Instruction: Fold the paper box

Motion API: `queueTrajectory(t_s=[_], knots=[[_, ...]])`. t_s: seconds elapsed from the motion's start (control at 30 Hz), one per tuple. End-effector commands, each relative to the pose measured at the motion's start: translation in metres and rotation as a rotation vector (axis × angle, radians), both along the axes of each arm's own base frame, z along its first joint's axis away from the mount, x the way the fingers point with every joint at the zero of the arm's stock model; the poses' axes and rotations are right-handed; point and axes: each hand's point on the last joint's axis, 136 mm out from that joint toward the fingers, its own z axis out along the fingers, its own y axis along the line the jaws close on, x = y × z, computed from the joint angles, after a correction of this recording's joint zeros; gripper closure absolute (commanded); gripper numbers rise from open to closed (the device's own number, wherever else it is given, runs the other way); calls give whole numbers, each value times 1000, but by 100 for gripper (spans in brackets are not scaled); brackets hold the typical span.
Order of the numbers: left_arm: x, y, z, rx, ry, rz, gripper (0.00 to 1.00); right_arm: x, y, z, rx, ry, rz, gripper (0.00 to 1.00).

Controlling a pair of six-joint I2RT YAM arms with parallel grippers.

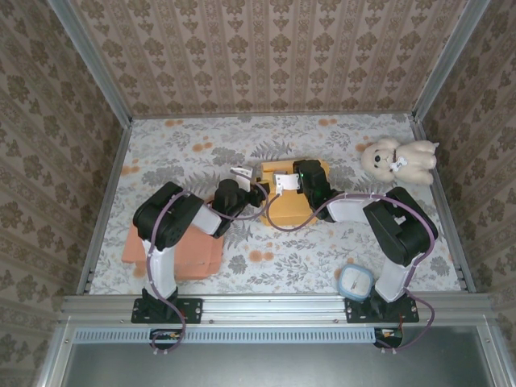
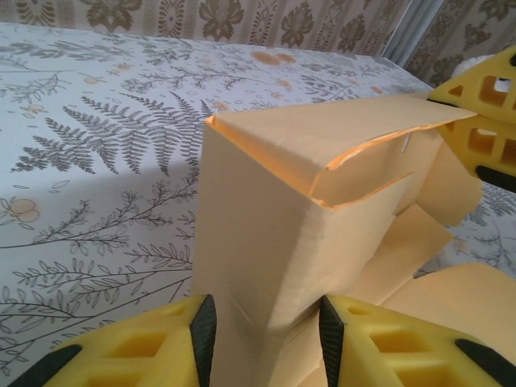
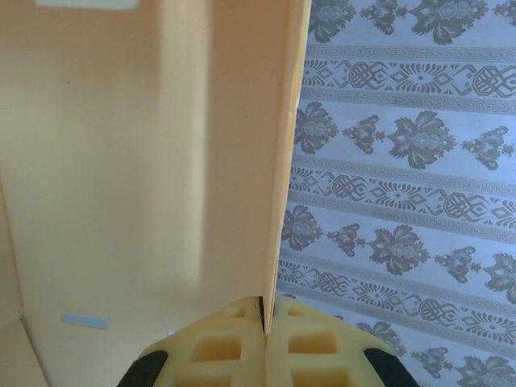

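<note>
The paper box sits on the surface, mid-width and toward the far edge. The right gripper pinches the flat top panel in its jaws. The left gripper straddles a box corner with part-open jaws; whether they clamp it cannot be told.

The left arm and right arm have bulky black joint shells and white links, each on a black base plate. A purplish cable loops along each arm. The left gripper has yellow moulded fingers with square recesses and black edge strips; the right gripper matches.
</note>
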Motion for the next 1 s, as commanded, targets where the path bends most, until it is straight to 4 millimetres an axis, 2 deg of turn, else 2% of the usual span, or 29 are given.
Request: queueTrajectory(t_s=[0.0,0.17,0.53,0.73,0.97], knots=[[7,8,-5,23,-33,62,56,-15,10,-25,1,76,46,100],[14,13,-4,-8,-72,112,56,-15,10,-26,17,85,41,100],[15,-7,7,11,-141,112,62,-15,11,-37,25,102,39,100],[16,-12,9,53,-183,182,71,-15,12,-39,43,99,35,100],[20,-6,5,55,-169,288,90,-18,11,-45,49,103,29,100]])
